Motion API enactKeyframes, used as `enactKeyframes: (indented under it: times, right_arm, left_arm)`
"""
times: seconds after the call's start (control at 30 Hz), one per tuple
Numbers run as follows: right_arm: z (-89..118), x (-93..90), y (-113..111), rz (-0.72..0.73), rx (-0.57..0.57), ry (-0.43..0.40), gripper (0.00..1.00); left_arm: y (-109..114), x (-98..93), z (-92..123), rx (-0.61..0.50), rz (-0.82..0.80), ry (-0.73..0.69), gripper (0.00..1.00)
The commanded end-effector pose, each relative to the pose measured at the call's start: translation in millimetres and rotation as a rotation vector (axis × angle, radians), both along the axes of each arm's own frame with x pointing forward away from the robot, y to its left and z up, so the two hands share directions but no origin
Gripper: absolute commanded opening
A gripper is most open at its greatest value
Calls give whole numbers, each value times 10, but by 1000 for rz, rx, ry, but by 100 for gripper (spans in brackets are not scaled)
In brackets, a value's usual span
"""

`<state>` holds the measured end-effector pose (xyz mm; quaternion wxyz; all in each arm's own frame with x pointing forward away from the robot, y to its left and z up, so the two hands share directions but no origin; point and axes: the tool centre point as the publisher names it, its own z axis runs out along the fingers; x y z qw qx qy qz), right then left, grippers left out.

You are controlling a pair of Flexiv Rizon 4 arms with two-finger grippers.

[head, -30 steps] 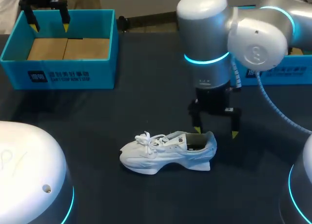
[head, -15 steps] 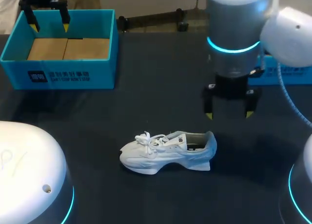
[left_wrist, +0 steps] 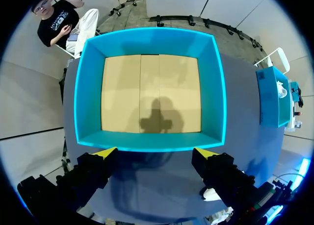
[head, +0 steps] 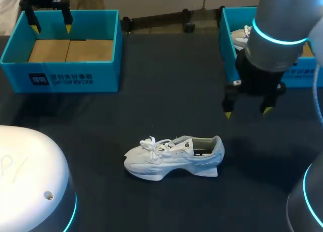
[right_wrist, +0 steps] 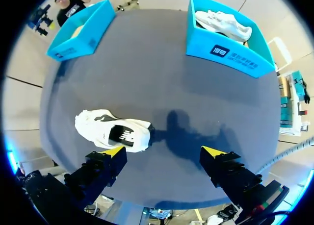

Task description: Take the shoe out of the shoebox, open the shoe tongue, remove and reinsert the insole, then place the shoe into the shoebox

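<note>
Shoe (head: 174, 156) is out of the box and stands on its sole near the middle of the table (head: 151, 105), with its toe to 9 o'clock and its heel to 3 o'clock. It is white, with a thick stepped sole, loose laces (head: 150, 142) bunched over the front and a dark opening toward the heel.

I judge the taking-out done and the tongue step next. That calls for coming down over the laces, pinching the tongue behind them and lifting it, likely with my other arm steadying the heel.

My right pincer (head: 247, 112) hangs above the table at about 2 o'clock from the shoe, fingers spread and empty. At 1 o'clock stands the right box (head: 225, 45), with a second shoe (head: 241, 36) inside. At 10 o'clock, well apart, is the left box (head: 60, 75), which shows only bare cardboard inside. My left pincer (head: 51, 26) is above its far wall, also spread and empty.
</note>
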<state>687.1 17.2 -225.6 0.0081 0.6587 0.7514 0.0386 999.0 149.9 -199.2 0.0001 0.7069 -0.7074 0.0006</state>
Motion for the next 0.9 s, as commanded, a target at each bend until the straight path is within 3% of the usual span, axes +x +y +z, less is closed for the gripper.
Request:
enactKeyframes:
  times: [0.03,0.2,0.3,0.37,0.43,0.77,0.9]
  right_arm:
    - [-69,-3,-167,115,208,-102,100]
    - [-216,-22,-447,428,552,-249,100]
    - [-217,-8,-563,573,632,-332,100]
    - [-192,18,-594,635,677,-366,100]
    - [-173,72,-639,790,871,-357,100]
    - [-173,72,-639,790,871,-357,100]
    - [-292,91,-720,1026,1055,-473,100]
  left_arm:
    - [1,3,-4,0,0,0,100]
    - [1,3,-4,0,0,0,100]
    - [1,3,-4,0,0,0,100]
    - [1,3,-4,0,0,0,100]
    - [1,3,-4,0,0,0,100]
    - [1,3,-4,0,0,0,100]
    - [1,3,-4,0,0,0,100]
